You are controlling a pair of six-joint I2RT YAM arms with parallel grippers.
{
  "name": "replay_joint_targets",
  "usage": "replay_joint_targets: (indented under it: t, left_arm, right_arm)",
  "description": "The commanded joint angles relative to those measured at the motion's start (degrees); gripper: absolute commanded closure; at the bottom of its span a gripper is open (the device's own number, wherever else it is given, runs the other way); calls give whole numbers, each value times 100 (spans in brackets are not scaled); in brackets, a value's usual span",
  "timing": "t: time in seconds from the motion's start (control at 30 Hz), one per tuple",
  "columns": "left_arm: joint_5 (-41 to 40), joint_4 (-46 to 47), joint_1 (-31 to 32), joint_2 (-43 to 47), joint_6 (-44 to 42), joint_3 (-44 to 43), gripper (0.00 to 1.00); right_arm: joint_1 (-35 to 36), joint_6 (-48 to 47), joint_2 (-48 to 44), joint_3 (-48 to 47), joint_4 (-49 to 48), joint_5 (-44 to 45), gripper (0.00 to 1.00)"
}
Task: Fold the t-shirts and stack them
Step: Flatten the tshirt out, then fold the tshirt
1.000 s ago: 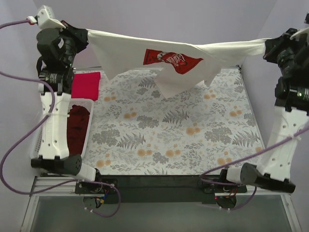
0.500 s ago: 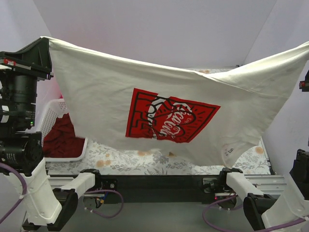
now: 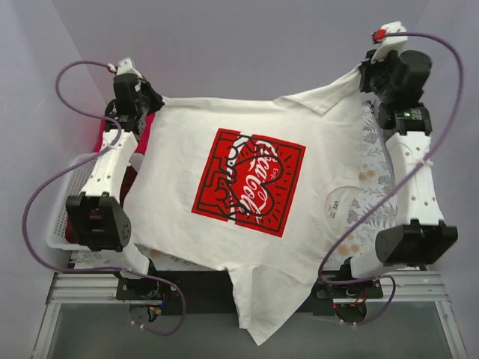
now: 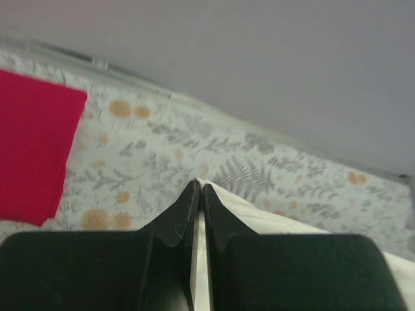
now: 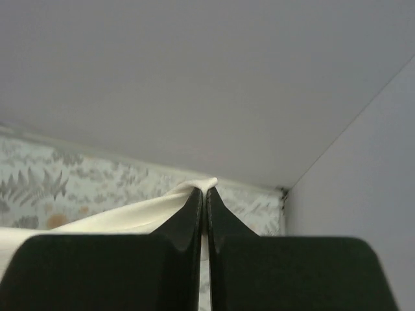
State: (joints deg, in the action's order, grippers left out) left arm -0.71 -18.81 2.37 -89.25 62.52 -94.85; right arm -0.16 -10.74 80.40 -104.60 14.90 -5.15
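Note:
The cream-white t-shirt (image 3: 179,149) with the red chest print (image 3: 249,182) is held spread print-up in the air over most of the table, its near end hanging over the front edge. My left gripper (image 3: 150,102) is shut on its far left corner (image 4: 224,199). My right gripper (image 3: 362,75) is shut on its far right corner (image 5: 188,193). In the wrist views both grippers (image 4: 198,184) (image 5: 206,189) pinch cream cloth between their tips. The crimson-pink shirt (image 4: 32,152) lies folded at the far left. The dark maroon shirt (image 3: 129,178) peeks out of the basket.
The white lattice basket (image 3: 63,202) stands at the left edge, partly under the left arm and the shirt. The floral table cloth (image 3: 372,153) shows at the right. Walls close in behind and on both sides.
Both arms have swung from high and near the camera to lower down, still well above the table. The cream shirt, held hanging a moment ago, is now spread out in the air.

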Motion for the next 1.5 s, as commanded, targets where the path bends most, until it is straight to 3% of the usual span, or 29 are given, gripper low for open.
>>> replay_joint_targets:
  t: [0.0,0.17,0.37,0.5,0.9,1.17,1.47]
  left_arm:
    - [-44,939,-26,-451,-38,728,100]
    - [317,1590,-26,-1872,-187,898,100]
    - [737,1775,-26,-3383,-433,259,100]
    - [818,1723,-26,-3651,-434,-7,100]
    - [370,1152,-79,-3388,-495,-578,100]
    - [141,370,-149,-3239,-601,-930,100]
    - [-41,-96,-158,-3195,-653,-834,100]
  right_arm:
    - [8,99,563,658,-531,-285,99]
    - [-27,239,1730,1178,-820,-153,99]
    - [-80,791,2987,986,-1015,-434,99]
    - [-115,1003,3113,950,-945,-566,99]
    - [-282,1636,2148,1477,-260,-663,99]
    - [-353,2146,1620,1591,751,-926,99]
    - [-370,2691,890,2724,1033,-865,99]
